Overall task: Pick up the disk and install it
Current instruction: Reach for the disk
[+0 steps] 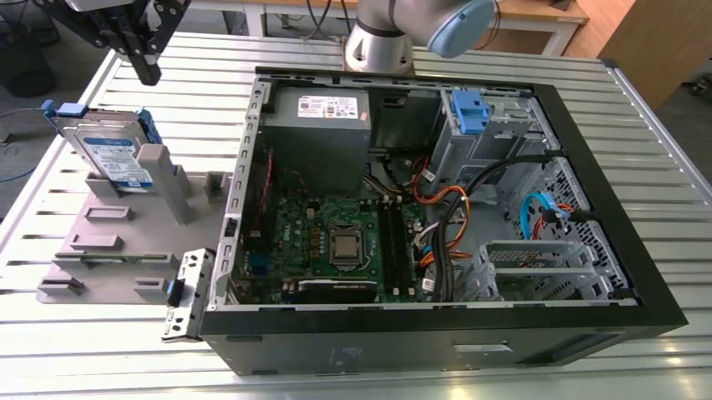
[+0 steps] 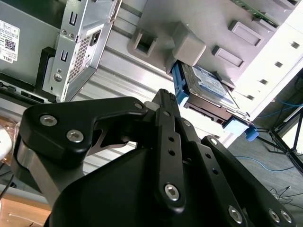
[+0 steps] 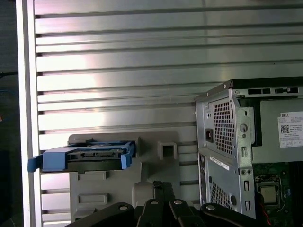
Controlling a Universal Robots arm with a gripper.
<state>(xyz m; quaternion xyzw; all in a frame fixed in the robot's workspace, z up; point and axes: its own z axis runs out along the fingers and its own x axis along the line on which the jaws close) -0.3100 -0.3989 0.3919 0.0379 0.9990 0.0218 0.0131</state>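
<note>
One step in hand: pickup, not yet begun | gripper [image 1: 147, 75] hung above the disk [image 1: 117, 157], apart, fingers closed together, holding nothing | disk stood on edge in grey holder [image 1: 106, 250], on exterior view's left of open computer case [image 1: 445, 333] | judged: grasp needed fingers parted first

tool [image 1: 147, 75]: black, hanging fingers-down in the upper part of the exterior view's left, empty. in the second wrist view its fingers [image 2: 166, 124] lie pressed together, tips meeting, with black bolted linkages [image 2: 85, 125] spreading behind them. arm [image 1: 392, 37]: grey joint with a blue cap, at the exterior view's top middle.
</note>
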